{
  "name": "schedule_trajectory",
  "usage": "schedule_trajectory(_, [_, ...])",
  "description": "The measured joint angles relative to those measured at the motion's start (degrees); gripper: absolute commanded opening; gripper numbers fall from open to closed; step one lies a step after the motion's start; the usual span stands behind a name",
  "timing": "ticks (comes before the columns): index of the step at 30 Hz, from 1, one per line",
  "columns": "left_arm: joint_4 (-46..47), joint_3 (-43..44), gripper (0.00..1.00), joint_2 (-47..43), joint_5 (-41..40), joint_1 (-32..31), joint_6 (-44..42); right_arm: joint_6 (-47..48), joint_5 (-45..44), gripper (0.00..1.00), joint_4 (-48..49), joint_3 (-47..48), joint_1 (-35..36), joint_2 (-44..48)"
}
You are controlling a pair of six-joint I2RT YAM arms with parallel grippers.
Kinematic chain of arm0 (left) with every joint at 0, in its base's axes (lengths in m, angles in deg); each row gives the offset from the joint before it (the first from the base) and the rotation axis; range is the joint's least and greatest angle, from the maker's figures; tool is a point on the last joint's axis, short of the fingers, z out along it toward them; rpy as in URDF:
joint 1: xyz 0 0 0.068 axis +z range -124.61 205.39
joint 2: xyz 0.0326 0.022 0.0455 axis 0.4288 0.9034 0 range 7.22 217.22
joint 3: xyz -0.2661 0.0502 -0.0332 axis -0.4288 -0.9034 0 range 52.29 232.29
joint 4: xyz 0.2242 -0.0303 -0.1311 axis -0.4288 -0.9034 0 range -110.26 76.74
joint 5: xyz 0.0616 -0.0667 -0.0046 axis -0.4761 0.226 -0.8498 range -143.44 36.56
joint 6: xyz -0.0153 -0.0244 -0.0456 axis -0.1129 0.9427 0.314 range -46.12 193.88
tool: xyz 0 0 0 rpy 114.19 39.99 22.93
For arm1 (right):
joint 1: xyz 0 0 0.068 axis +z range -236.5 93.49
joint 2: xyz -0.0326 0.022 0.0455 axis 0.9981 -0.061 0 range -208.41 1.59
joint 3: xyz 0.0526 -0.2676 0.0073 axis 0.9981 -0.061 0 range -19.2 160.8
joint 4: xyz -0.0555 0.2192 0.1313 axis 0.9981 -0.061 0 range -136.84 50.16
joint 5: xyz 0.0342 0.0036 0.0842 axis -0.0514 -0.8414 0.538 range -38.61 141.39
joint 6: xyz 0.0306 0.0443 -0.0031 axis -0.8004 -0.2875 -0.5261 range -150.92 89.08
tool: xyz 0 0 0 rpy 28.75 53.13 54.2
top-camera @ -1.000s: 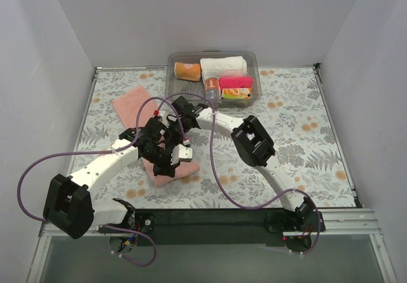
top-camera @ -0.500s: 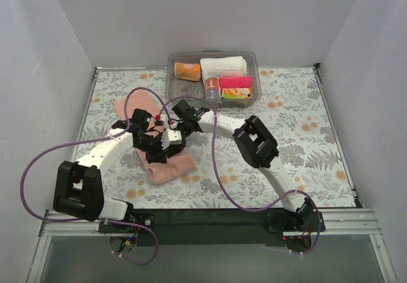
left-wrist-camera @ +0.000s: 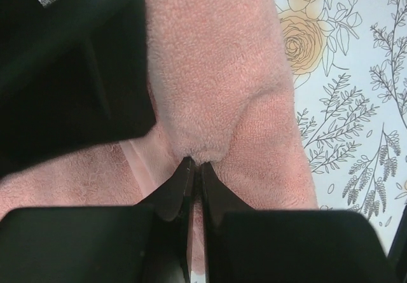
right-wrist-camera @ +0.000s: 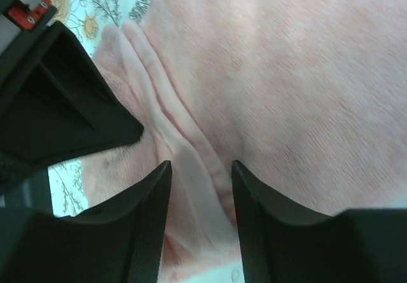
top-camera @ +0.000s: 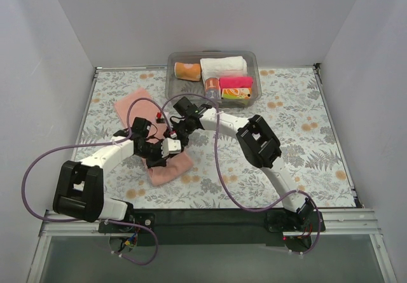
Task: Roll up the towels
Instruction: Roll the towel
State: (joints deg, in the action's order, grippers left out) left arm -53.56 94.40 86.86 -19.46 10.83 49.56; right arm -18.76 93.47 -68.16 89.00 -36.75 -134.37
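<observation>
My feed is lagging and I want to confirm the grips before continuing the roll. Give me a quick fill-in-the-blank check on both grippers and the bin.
1. The left gripper is ___ on a pinched fold of the salmon-pink towel.
2. The right gripper is ___, straddling a raised ridge of that towel.
3. The white rolled towel lies ___ the clear bin.
Missing words: shut; open; inside.
</observation>
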Motion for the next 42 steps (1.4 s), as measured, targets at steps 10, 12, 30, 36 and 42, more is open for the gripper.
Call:
schedule_trajectory(10, [1.18, -1.25, 0.00, -0.24, 0.28, 1.95, -5.16, -0.20, 1.44, 0.56, -4.79, -5.95, -9.03, 7.48])
schedule_trajectory(12, [0.85, -1.16, 0.00, 0.39, 1.16, 3.41, -6.64, -0.22, 1.81, 0.54, -5.07, -7.30, -9.75, 9.09])
schedule_trajectory(30, [-11.21, 12.28, 0.03, 18.14, 10.29, 16.85, -18.95, -17.16, 11.87, 0.37, 8.72, -12.44, -10.34, 13.84])
schedule_trajectory(36, [-11.13, 12.37, 0.05, 18.14, 10.34, 17.09, -19.93, -22.91, 12.52, 0.33, 14.01, -10.51, -6.62, 10.95])
schedule_trajectory(42, [-9.84, 12.37, 0.28, 17.75, 10.16, 18.12, -19.10, -24.26, 10.23, 0.31, 16.44, -7.69, -2.47, 3.65])
